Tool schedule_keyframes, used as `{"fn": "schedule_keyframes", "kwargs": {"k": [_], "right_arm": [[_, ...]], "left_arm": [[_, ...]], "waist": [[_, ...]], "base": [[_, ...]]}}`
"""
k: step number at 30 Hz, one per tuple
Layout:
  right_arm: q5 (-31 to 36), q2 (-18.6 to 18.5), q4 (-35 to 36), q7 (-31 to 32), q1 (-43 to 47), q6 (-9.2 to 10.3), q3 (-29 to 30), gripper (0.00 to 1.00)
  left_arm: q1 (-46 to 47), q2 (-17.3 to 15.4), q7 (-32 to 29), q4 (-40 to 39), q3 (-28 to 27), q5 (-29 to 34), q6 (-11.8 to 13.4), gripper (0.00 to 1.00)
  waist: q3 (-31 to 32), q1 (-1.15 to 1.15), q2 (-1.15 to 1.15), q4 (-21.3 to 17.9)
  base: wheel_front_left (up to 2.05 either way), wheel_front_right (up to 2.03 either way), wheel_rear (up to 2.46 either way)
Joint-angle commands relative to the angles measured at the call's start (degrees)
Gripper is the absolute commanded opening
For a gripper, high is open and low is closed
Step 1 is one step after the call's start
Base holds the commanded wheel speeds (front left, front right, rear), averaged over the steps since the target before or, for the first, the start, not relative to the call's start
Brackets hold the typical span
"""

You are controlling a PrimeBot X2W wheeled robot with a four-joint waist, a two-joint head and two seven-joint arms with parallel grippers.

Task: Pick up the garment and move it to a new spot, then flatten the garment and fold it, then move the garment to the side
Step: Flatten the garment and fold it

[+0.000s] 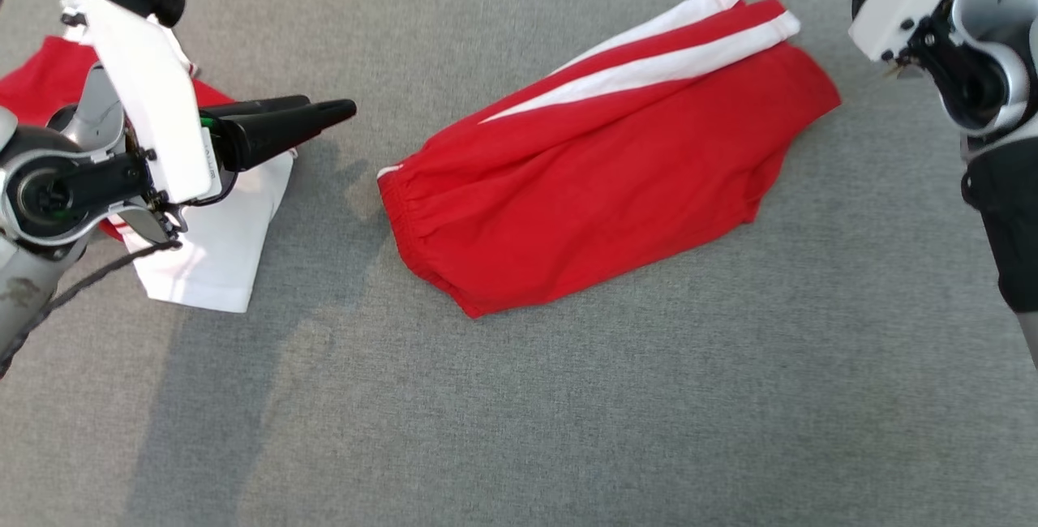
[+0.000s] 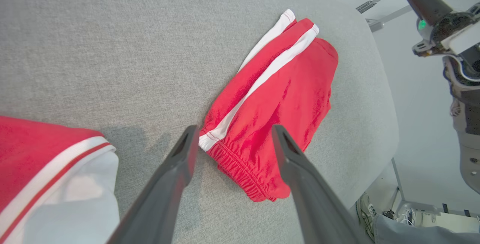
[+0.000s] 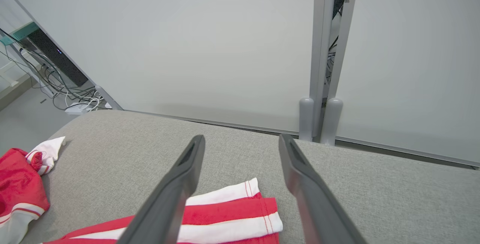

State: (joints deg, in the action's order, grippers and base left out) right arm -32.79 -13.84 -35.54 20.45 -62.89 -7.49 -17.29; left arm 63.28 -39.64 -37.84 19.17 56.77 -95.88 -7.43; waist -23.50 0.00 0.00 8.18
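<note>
We see the grey table (image 1: 568, 430) with the red shorts (image 1: 616, 178) lying folded flat on it, white stripes along the far side. A second red-and-white garment (image 1: 219, 243) lies to the left, apart from them. Our left gripper (image 2: 235, 128) hovers spread and empty, pointing toward the shorts' elastic end; our right gripper (image 3: 242, 137) is spread too, over the striped end.

Grey fabric tabletop (image 1: 568, 397); pale wall panels (image 3: 187, 41) behind.

Garment (image 3: 232, 214) mostly below view's edge
</note>
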Motion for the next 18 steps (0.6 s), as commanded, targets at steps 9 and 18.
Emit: {"fn": "schedule_keyframes", "kwargs": {"k": [9, 18], "right_arm": [[-3.28, -4.17, -1.83, -16.78, 7.79, -0.01, -5.05, 1.0], [-7.45, -5.42, -8.55, -22.82, 14.51, -0.01, -9.16, 1.0]], "left_arm": [[-8.28, -2.4, 21.39, -1.44, -1.54, 11.74, 0.26, 1.0], [-19.47, -3.92, 42.67, -8.2, -1.15, 23.03, 8.26, 1.0]], "waist": [[8.07, 0.0, 0.0, -1.71], [11.69, 0.0, 0.0, 0.18]], "base": [[0.0, 0.0, 0.0], [0.0, 0.0, 0.0]]}}
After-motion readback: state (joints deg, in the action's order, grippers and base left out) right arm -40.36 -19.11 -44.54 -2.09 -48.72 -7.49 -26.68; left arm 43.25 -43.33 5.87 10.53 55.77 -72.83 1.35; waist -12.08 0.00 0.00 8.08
